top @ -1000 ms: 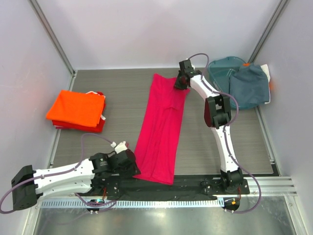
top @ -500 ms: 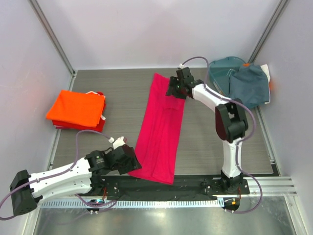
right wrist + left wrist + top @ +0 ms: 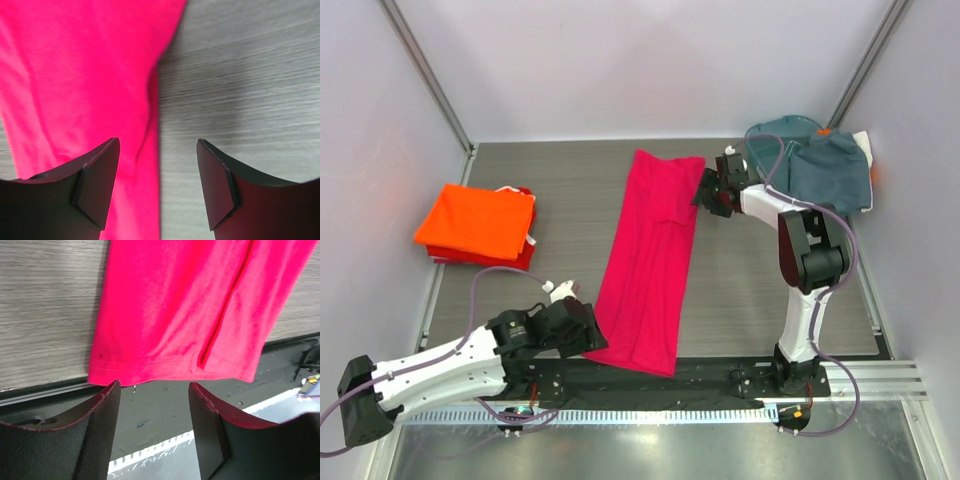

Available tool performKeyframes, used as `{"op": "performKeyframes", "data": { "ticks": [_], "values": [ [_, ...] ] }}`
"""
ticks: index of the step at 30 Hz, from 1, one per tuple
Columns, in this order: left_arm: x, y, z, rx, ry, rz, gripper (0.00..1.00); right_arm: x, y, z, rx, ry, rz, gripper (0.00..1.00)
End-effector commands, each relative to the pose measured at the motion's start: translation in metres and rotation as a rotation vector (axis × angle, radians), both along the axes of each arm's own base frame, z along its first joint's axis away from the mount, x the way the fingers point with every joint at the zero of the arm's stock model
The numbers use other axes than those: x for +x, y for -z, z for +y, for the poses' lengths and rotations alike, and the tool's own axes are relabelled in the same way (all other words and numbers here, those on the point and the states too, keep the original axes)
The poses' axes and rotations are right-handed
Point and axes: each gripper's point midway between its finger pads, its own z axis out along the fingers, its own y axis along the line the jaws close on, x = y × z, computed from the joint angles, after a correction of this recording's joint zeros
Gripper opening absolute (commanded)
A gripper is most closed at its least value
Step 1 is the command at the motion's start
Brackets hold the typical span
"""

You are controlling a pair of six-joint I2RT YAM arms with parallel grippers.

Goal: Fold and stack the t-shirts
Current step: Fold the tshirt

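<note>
From above: pink t-shirt (image 3: 650, 265) flat on the counter (image 3: 560, 190) as a long narrow strip, near hem by the arm bases, far end toward the back. Left claw (image 3: 582, 335) low beside the near left corner, right claw (image 3: 710, 192) just off the far right edge. Judged step: lengthwise fold done, crosswise fold yet to come. Orange t-shirt (image 3: 475, 220) folded at far left, likely the stack. Grey-blue t-shirts (image 3: 830, 175) heaped over the basket (image 3: 770, 140) at far right, well apart; nothing in the path between. Left wrist: left claw (image 3: 154, 390) spread apart and empty, tips just short of the stitched hem of the pink t-shirt (image 3: 190, 305), hem at the counter's near edge, partly over the dark base rail (image 3: 150, 420). Next move probably a pinch through all layers at that hem; raised crease near the middle a possible snag. Right wrist: right claw (image 3: 159, 142) spread and empty, straddling the shirt's side edge, one tip over cloth, the other over bare counter (image 3: 250, 75).
</note>
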Motion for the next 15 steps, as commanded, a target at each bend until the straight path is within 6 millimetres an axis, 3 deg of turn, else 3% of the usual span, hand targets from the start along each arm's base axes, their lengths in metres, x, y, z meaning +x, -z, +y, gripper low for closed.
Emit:
{"op": "performKeyframes", "data": {
  "ticks": [1,9,13,15],
  "values": [
    [-0.003,0.000,0.003,-0.028,-0.006,0.002,0.59,0.011,-0.001,0.019,0.068,-0.036,-0.026,0.69],
    [-0.005,0.005,0.011,0.013,0.004,0.003,0.61,0.035,0.024,0.019,0.120,0.007,0.017,0.63],
    [0.001,0.006,0.018,0.059,0.000,-0.001,0.63,0.048,0.049,0.009,0.150,0.078,0.061,0.50],
    [0.003,0.007,0.018,0.072,0.010,0.000,0.64,0.061,0.047,0.009,0.173,0.095,0.045,0.42]
  ]
}}
